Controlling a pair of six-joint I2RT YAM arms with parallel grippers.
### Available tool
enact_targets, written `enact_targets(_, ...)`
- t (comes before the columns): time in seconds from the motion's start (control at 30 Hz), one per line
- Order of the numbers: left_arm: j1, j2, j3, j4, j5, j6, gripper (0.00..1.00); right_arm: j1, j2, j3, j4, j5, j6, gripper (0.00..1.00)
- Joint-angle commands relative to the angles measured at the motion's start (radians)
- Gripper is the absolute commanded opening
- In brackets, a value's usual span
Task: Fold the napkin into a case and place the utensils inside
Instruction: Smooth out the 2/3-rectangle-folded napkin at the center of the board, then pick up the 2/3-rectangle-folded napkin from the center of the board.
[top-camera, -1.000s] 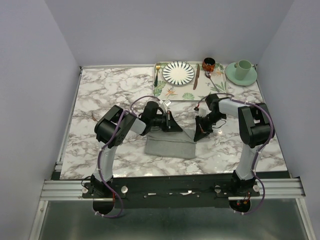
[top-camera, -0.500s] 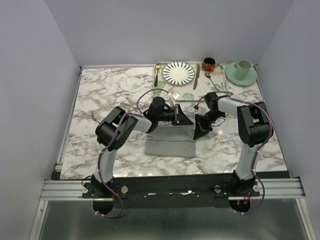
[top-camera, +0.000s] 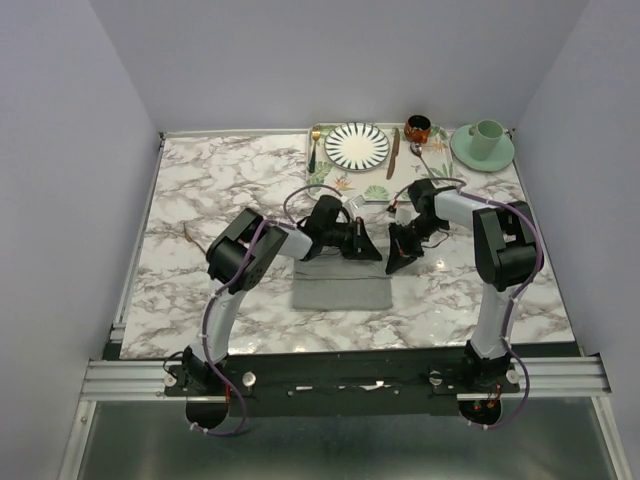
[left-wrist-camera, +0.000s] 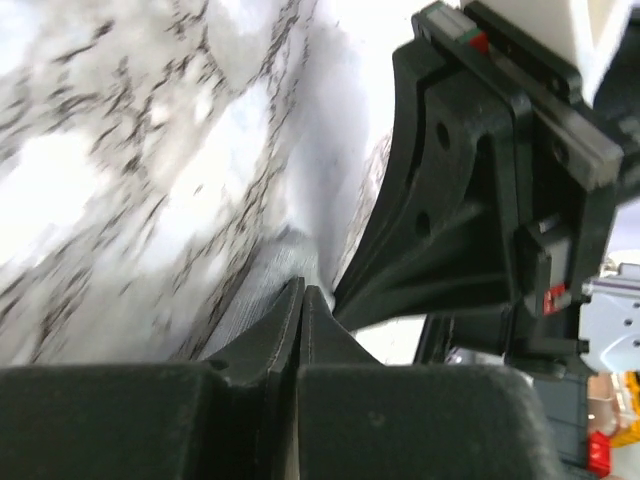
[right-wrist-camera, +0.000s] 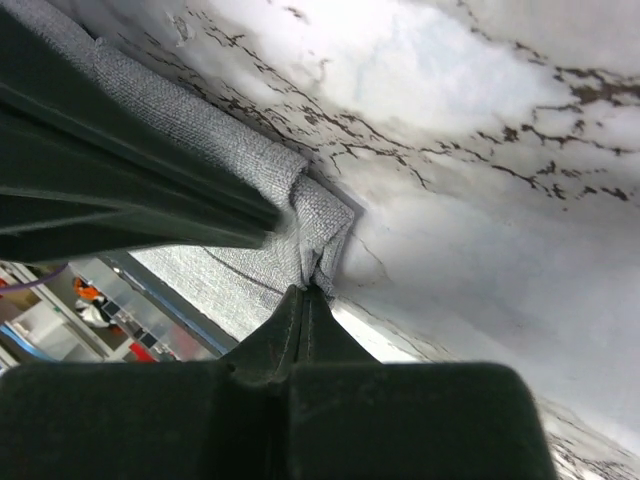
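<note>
Over the napkin (top-camera: 340, 290), both arms (top-camera: 285, 243) lean inward, fingers (right-wrist-camera: 265, 355) closed.

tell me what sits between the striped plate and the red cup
The brown-handled knife lies between the striped plate and the red cup, shown in the top external view.

Striped plate (top-camera: 357, 146) on leaf tray (top-camera: 372, 180), green cup (top-camera: 487, 133) beside.

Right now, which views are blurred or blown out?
Left wrist: the marble table is smeared and blown out in patches; the left gripper is dark, edges readable. Right wrist: napkin weave sharp at the right gripper, marble above it washes to white. Top external: even light, in focus, only soft shadows on the table.
</note>
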Motion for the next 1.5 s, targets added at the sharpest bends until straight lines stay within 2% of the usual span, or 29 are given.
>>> enact_targets(0.0,0.077,-0.156,-0.095,-0.05,0.065,0.135,0.12,0.003,0.035,0.028,0.003,0.089,-0.057,0.01)
enact_targets(0.17,0.105,-0.36,-0.159,-0.241,0.101,0.339,0.19,0.003,0.041,0.047,0.007,0.109,-0.08,0.01)
enact_targets(0.4,0.114,-0.407,-0.242,-0.275,0.119,0.401,0.18,0.005,0.034,0.041,0.009,0.086,-0.092,0.01)
enact_targets(0.43,0.113,-0.42,-0.233,-0.315,0.105,0.459,0.18,0.003,0.028,0.039,0.012,0.084,-0.099,0.01)
enact_targets(0.47,0.099,-0.464,-0.22,-0.453,0.08,0.614,0.23,0.003,0.022,0.031,0.013,0.084,-0.1,0.01)
enact_targets(0.5,0.088,-0.493,-0.198,-0.523,-0.003,0.719,0.26,0.003,0.02,0.028,0.018,0.083,-0.103,0.01)
enact_targets(0.53,0.076,-0.524,-0.198,-0.585,-0.043,0.805,0.3,0.003,0.018,0.025,0.021,0.083,-0.106,0.01)
enact_targets(0.57,0.062,-0.588,-0.201,-0.673,-0.089,0.968,0.38,0.003,0.017,0.024,0.02,0.084,-0.106,0.01)
enact_targets(0.7,-0.042,-0.723,-0.294,-0.8,-0.31,1.261,0.49,0.006,0.025,0.025,0.029,0.084,-0.115,0.01)
enact_targets(0.73,-0.067,-0.746,-0.317,-0.806,-0.394,1.31,0.5,0.005,0.025,0.027,0.032,0.09,-0.117,0.01)
enact_targets(0.8,-0.128,-0.815,-0.383,-0.796,-0.469,1.381,0.51,0.005,0.026,0.027,0.035,0.095,-0.117,0.01)
enact_targets(0.87,-0.235,-0.857,-0.423,-0.756,-0.574,1.453,0.51,0.003,0.023,0.024,0.038,0.097,-0.12,0.01)
enact_targets(0.93,-0.335,-0.862,-0.462,-0.728,-0.673,1.493,0.51,0.005,0.021,0.018,0.038,0.097,-0.123,0.01)
enact_targets(1.07,-0.458,-0.819,-0.5,-0.618,-0.819,1.538,0.51,0.006,0.018,0.011,0.043,0.103,-0.126,0.01)
enact_targets(1.33,-0.575,-0.659,-0.541,-0.53,-0.994,1.61,0.5,0.005,0.014,0.004,0.046,0.109,-0.138,0.01)
enact_targets(1.43,-0.584,-0.595,-0.546,-0.49,-1.037,1.628,0.43,0.005,0.014,-0.001,0.047,0.11,-0.14,0.01)
enact_targets(1.47,-0.584,-0.569,-0.546,-0.49,-1.044,1.628,0.36,0.005,0.012,-0.001,0.047,0.109,-0.142,0.01)
